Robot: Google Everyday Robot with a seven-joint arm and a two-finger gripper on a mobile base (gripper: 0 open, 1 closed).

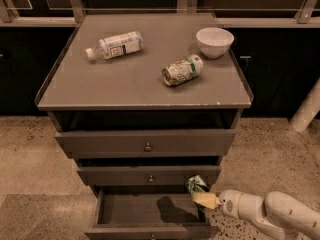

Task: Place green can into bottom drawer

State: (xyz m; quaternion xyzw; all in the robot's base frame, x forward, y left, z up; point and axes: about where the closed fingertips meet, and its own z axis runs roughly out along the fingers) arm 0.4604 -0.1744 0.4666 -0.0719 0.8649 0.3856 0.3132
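Observation:
The green can is small, shiny and dark green, held at the right end of the open bottom drawer, just above its inside. My gripper comes in from the lower right on a white arm and is shut on the can with its pale fingers. The can's shadow falls on the drawer floor to its left. The drawer's front panel and knob show at the bottom edge of the camera view.
On the cabinet top lie a plastic bottle, a whitish can with green stripes and a white bowl. The two shallower drawers above are closed. Speckled floor surrounds the cabinet.

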